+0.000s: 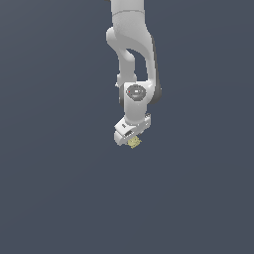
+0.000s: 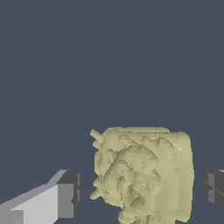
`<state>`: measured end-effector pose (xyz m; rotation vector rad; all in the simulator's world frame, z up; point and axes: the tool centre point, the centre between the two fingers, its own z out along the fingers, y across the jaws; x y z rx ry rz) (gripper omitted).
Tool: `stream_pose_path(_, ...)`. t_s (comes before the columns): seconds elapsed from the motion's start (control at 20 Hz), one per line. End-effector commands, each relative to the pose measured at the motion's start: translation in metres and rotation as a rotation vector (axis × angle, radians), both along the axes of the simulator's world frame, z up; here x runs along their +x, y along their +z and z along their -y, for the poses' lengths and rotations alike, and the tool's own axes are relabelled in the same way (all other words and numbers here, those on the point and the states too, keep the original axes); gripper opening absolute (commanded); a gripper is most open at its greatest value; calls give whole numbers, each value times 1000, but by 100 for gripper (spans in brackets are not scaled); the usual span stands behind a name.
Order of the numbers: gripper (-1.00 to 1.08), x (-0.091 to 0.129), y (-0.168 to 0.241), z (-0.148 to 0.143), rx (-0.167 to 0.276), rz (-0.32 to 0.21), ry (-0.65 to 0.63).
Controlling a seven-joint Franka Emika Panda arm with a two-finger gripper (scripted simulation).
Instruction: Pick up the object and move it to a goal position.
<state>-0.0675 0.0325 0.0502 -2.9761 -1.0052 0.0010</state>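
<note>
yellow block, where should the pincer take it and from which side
Probably across its two flatter opposite sides. In the wrist view the block sits between the fingers, gaps on both sides, so the pincer looks already lined up. Its face is bumpy and one edge jagged, so grip mid-body.

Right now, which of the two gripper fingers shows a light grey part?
The finger with the pale grey stem behind its dark pad; the other finger shows only a dark pad, cut off at the picture's edge.

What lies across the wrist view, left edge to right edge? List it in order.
Light-grey finger with dark pad → pale-yellow object → dark pad of the other finger. A gap shows on each side of the object.
</note>
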Motion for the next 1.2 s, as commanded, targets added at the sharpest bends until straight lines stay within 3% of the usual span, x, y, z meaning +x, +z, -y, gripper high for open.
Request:
stream_pose_path(0.0, 100, 0, -10, 0, 0, 1, 1)
stream_pose_path(0.25, 100, 1, -17, 0, 0, 1, 1)
stream_pose_path(0.3, -100, 1, -17, 0, 0, 1, 1)
stream_pose_path(0.75, -100, 1, -17, 0, 0, 1, 1)
stream_pose_path(0.8, -100, 8, -9, 4, -2, 20, -5)
stream_pose_path(1.15, -100, 17, -7, 5, -2, 18, -4)
